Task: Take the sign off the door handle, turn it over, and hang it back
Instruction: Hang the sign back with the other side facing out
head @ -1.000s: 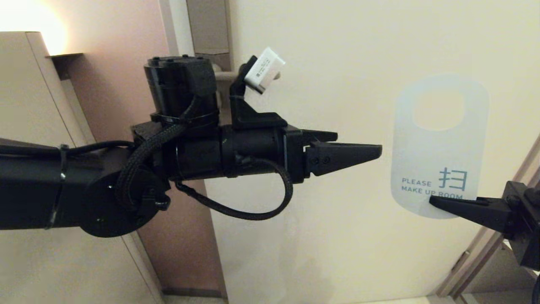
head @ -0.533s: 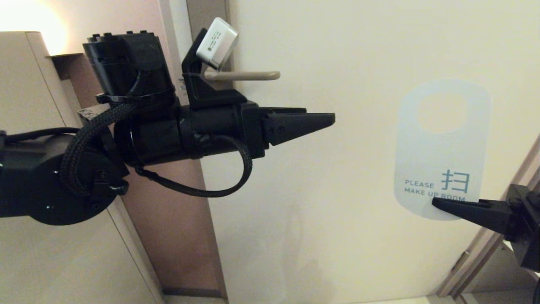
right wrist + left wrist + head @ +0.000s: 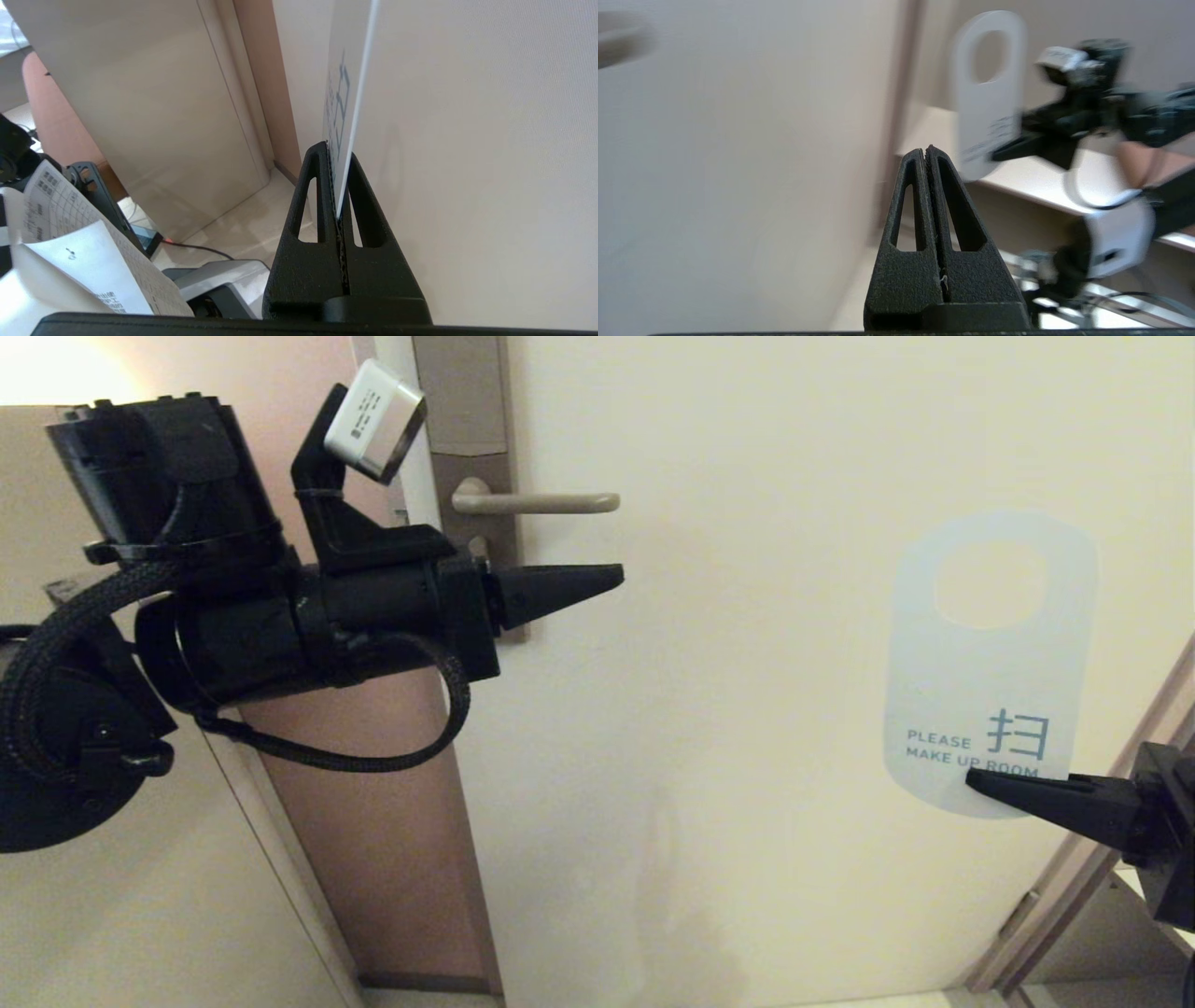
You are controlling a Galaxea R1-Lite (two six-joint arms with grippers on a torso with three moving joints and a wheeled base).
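Observation:
The sign is held upright in front of the door, well right of the door handle, white "MAKE UP ROOM" side facing me, oval hole at the top. My right gripper is shut on its bottom edge; the right wrist view shows the card edge-on between the fingers. The bare handle juts from its tall plate. My left gripper is shut and empty, just below the handle, pointing right. The sign and my right gripper also show in the left wrist view.
The cream door fills the middle. A brownish wall strip and a beige cabinet stand to the left. The door frame runs along the lower right.
My left arm has drawn back to the left and up, uncovering the door handle. The sign and my right gripper have shifted very slightly right.

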